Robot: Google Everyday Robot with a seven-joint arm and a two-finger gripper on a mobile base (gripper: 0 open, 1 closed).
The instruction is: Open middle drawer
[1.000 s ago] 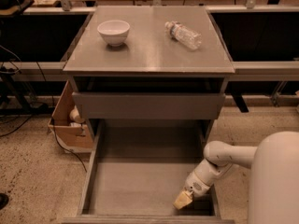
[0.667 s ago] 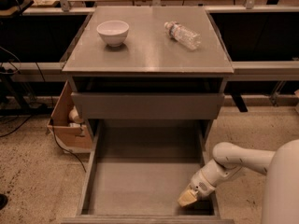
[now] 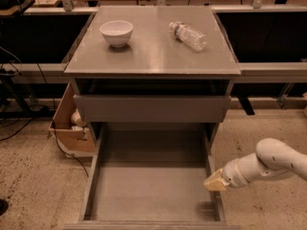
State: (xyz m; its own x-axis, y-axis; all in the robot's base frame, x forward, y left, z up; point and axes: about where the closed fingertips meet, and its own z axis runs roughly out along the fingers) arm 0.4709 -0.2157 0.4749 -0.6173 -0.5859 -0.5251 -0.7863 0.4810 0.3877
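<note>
Right at the bottom edge, the middle drawer (image 3: 148,195) stands pulled far out of the cabinet toward the camera, its bare grey inside fully on show. The tool (image 3: 216,182) is low on the right, its tan tip sitting at the drawer's right side wall, about halfway along the wall. Whether it touches that wall, I can't tell, but the tool is pressed together. Its white arm (image 3: 273,159) runs in from the right edge, over the speckled floor (image 3: 38,186).

Moving back, the drawer above (image 3: 151,108) shows a plain flat grey front that juts slightly forward of the cabinet frame, with a dark gap over it. Off to the left, tucked against the cabinet's side, a cardboard box (image 3: 72,128) rests on the floor with something pale inside.

Up top, the grey worktop (image 3: 153,51) carries two things, well apart. A white bowl (image 3: 116,32) stands upright toward the back left. A clear plastic bottle (image 3: 188,35) lies on its side toward the back right.
</note>
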